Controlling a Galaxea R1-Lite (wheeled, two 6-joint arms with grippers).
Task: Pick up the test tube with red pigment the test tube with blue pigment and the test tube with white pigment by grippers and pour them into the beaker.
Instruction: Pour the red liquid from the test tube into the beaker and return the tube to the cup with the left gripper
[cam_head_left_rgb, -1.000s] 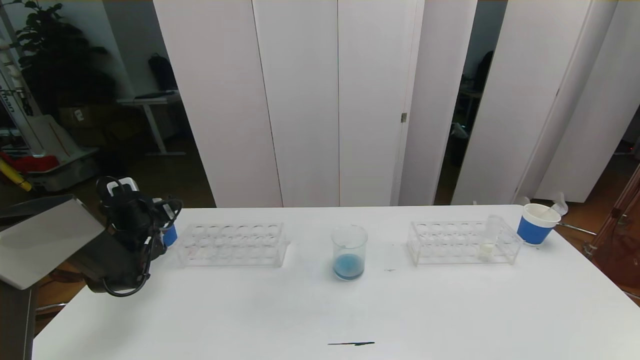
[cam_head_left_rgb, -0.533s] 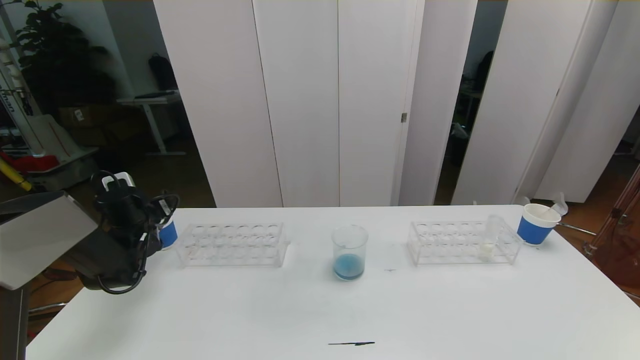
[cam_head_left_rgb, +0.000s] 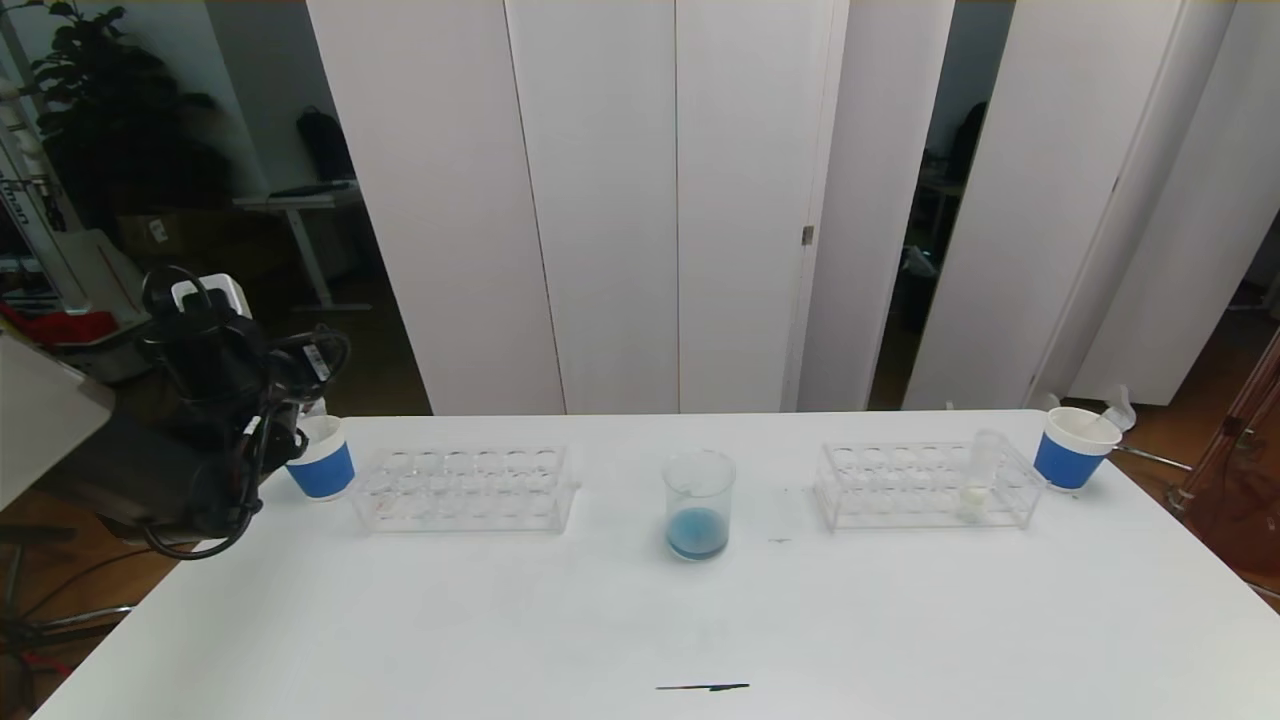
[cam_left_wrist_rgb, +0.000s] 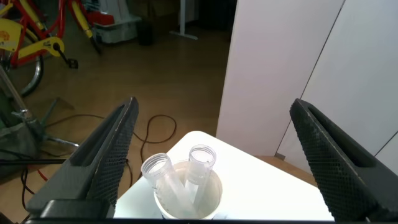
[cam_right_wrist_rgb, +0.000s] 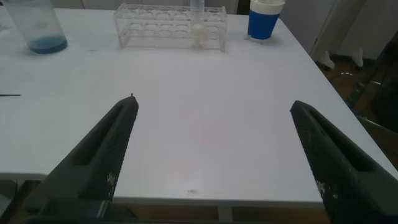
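Note:
The beaker (cam_head_left_rgb: 698, 505) stands mid-table with blue liquid in its bottom. The test tube with white pigment (cam_head_left_rgb: 976, 478) stands upright in the right clear rack (cam_head_left_rgb: 900, 490). No tube with red or blue pigment shows. My left gripper (cam_left_wrist_rgb: 214, 106) hangs open above a blue-banded paper cup (cam_head_left_rgb: 321, 468) at the table's far left corner; two empty clear tubes (cam_left_wrist_rgb: 200, 165) lean in that cup. My right gripper (cam_right_wrist_rgb: 212, 102) is open with nothing between its fingers, low over the table's near right part, out of the head view.
An empty clear rack (cam_head_left_rgb: 465, 488) lies between the left cup and the beaker. A second blue-banded cup (cam_head_left_rgb: 1072, 447) stands at the far right corner beside the right rack. A thin dark mark (cam_head_left_rgb: 702, 687) lies near the front edge.
My left arm has risen and drawn back to the left, uncovering the left paper cup. Beaker, racks and white tube have not moved.

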